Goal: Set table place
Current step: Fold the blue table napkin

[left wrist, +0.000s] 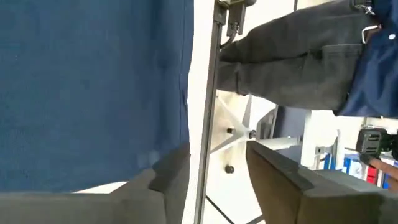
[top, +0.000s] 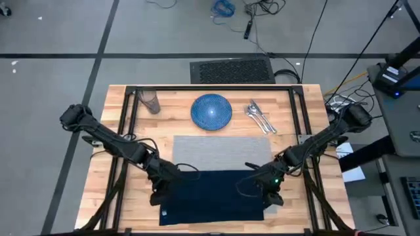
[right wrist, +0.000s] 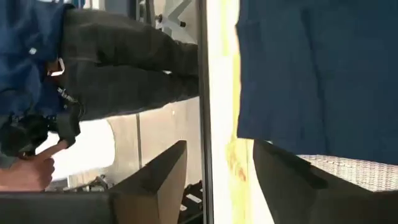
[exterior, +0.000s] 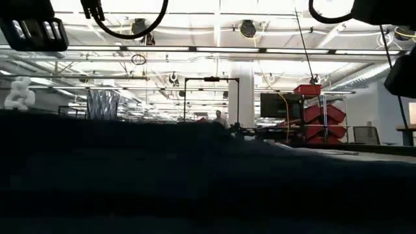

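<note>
The navy napkin (top: 213,195) lies spread flat over the near part of the grey placemat (top: 220,152) and reaches the table's near edge (top: 98,196). My left gripper (top: 161,194) is open at the napkin's left near corner (left wrist: 93,81). My right gripper (top: 269,194) is open at its right near corner (right wrist: 311,74). The blue plate (top: 211,110) rests on the table at the far centre, with the glass (top: 150,101) at the far left and the cutlery (top: 260,117) at the far right. In the low view the napkin (exterior: 195,182) fills the foreground. My left gripper has one finger (left wrist: 166,177) lying at the napkin's corner edge (left wrist: 149,158); whether it touches the cloth I cannot tell. My right gripper has one finger (right wrist: 292,180) over the napkin's edge (right wrist: 267,134) and the placemat (right wrist: 348,165); whether it touches them I cannot tell.
The table's black frame rails (top: 125,124) run along its left, right and far sides. A person in dark trousers (left wrist: 298,56) and a blue top stands just beyond the near edge, a hand (right wrist: 28,171) showing in the right wrist view.
</note>
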{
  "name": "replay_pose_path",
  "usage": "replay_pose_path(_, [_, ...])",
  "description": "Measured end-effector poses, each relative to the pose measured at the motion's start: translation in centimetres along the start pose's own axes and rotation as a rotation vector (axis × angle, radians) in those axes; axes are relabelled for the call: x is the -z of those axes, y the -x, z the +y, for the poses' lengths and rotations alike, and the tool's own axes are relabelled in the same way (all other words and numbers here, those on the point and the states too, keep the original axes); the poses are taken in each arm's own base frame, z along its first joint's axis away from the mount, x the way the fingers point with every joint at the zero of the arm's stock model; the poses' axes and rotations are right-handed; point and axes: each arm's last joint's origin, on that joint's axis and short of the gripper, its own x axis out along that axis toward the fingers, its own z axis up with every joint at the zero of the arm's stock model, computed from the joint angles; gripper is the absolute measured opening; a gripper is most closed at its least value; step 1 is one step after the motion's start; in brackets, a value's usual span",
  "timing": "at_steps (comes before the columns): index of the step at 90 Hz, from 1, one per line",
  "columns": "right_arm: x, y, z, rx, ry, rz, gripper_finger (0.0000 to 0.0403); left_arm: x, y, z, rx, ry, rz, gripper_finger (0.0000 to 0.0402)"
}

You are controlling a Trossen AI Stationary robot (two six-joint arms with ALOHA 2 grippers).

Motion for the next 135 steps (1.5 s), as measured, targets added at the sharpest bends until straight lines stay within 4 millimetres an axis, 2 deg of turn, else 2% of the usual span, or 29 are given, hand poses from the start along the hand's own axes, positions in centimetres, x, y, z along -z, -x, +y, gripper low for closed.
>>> replay_pose_path(67, [-0.1, 0.0, -0.1, 0.040, -0.027, -0.046, 0.0187, 0.0, 0.0, 0.2, -0.056, 0.006, -0.038, 0.0151])
replay_pose_path(73, [-0.1, 0.0, -0.5, 0.099, -0.043, -0.073, 0.0187, -0.1, 0.0, 0.3, -0.073, 0.003, -0.057, 0.0151])
replay_pose_path(84, [0.0, -0.5, -2.0, 0.317, -0.142, -0.165, 0.0184, -0.2, 0.1, 0.4, -0.126, 0.002, -0.114, 0.0151])
replay_pose_path(97, [-0.3, -1.8, -3.2, 0.399, -0.198, -0.202, 0.0140, -0.4, 0.1, 0.6, -0.183, 0.002, -0.176, 0.0151])
replay_pose_path(115, [-0.2, -4.4, -3.3, 0.350, -0.196, -0.198, 0.0015, -0.6, 0.2, 0.7, -0.227, 0.003, -0.224, 0.0151])
replay_pose_path(125, [0.3, -5.5, -2.8, 0.300, -0.207, -0.171, 0.0010, -0.6, 0.2, 0.7, -0.236, 0.004, -0.233, 0.0151])
replay_pose_path(135, [1.4, -6.7, -1.7, 0.157, -0.148, -0.007, 0.0002, -0.5, 0.2, 0.8, -0.240, 0.005, -0.230, 0.0151])
